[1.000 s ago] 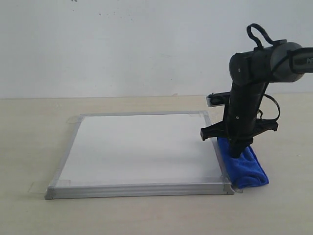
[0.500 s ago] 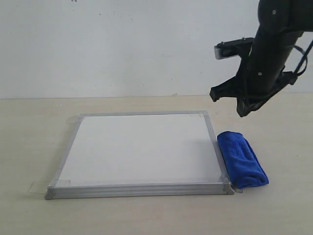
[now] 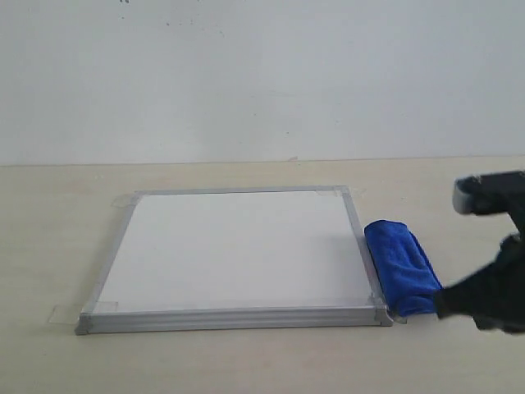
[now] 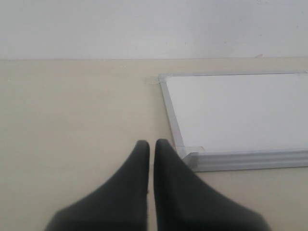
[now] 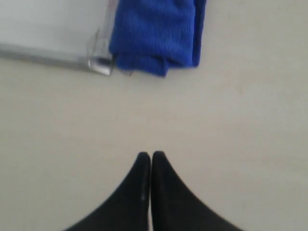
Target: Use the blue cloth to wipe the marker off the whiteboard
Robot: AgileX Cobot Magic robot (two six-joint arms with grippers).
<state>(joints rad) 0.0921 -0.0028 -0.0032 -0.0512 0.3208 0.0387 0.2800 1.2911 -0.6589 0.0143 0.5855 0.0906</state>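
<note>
The whiteboard (image 3: 234, 246) lies flat on the table and its surface is plain white; no marker lines show on it. The blue cloth (image 3: 404, 267) lies rolled on the table against the board's right frame, with nothing holding it. My right gripper (image 5: 151, 155) is shut and empty, hovering over bare table a short way from the blue cloth (image 5: 156, 33) and the whiteboard's corner (image 5: 98, 62). Part of the right arm (image 3: 492, 287) shows at the right edge. My left gripper (image 4: 151, 143) is shut and empty, up in the air well short of the whiteboard.
The beige table (image 3: 246, 361) runs around the board on all sides. A plain white wall (image 3: 246, 74) stands behind it. Clear tape tabs (image 3: 59, 313) stick out at the board's corners.
The right arm rose off the cloth, then dropped to the lower right edge of the exterior view. The cloth stays beside the board.
</note>
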